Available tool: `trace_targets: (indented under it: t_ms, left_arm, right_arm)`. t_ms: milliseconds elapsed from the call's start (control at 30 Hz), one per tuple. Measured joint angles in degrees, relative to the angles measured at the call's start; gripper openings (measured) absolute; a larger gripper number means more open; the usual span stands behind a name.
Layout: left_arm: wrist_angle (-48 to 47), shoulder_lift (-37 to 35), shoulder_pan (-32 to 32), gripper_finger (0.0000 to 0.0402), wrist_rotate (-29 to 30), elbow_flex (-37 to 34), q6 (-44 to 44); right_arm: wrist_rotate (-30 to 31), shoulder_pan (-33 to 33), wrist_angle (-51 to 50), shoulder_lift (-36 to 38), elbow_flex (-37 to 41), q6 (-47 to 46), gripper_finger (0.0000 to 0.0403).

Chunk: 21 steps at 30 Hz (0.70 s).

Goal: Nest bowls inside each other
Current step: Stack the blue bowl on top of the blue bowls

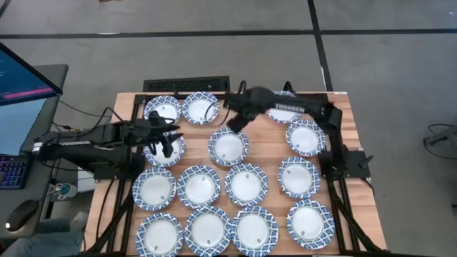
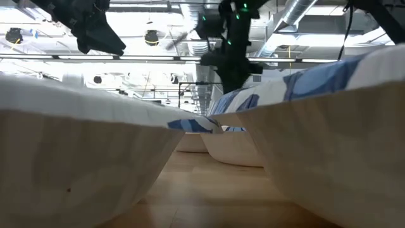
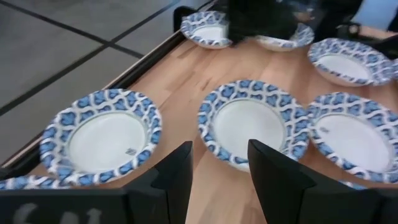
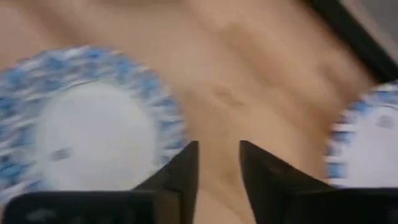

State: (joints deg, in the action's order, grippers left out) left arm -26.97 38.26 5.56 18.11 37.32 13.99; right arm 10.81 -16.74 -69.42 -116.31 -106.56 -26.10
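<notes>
Several shallow bowls, white in the centre with a blue-and-white patterned rim, sit singly in rows on the wooden table (image 1: 264,143). My left gripper (image 1: 168,137) hovers open above the bowl (image 1: 163,151) at the table's left. In the left wrist view, my left gripper (image 3: 217,177) points at the bare wood between two bowls (image 3: 102,140) (image 3: 255,121). My right gripper (image 1: 234,123) is open above the table's far middle, just beyond the centre bowl (image 1: 228,146). In the right wrist view, my right gripper (image 4: 217,165) is over bare wood beside that bowl (image 4: 81,127).
A black frame (image 1: 128,107) runs along the table's edges. A monitor (image 1: 21,93) and a keyboard stand off the table's left. The right arm crosses above a far bowl (image 1: 285,108). Bare wood shows between the far rows of bowls.
</notes>
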Motion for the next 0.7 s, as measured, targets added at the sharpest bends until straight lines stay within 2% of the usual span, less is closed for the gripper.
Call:
trace_targets:
  t_ms: [167,300,467,600,700]
  left_arm:
    - [1.1,0.0,0.0,0.0147,-2.8,0.0,-0.2]
    - [1.1,0.0,0.0,0.0147,-4.4,0.0,-0.2]
    - [1.0,0.0,0.0,0.0147,-4.1,0.0,0.1]
    - [1.0,0.0,0.0,0.0147,-3.9,0.0,-1.0]
    - [1.0,0.0,0.2,0.0147,-3.8,0.0,-1.5]
  right_arm:
    - [-4.5,-6.8,-2.6,0.1,0.1,2.6,0.0227]
    - [-6.7,-11.0,-3.1,0.2,3.2,2.6,0.026]
    - [-6.4,-17.1,-7.0,1.4,6.7,2.6,0.0262]
    - [-4.7,-21.3,-6.8,8.0,8.7,3.8,0.0252]
    - [-7.3,-25.5,-3.2,13.9,12.8,4.9,0.0243]
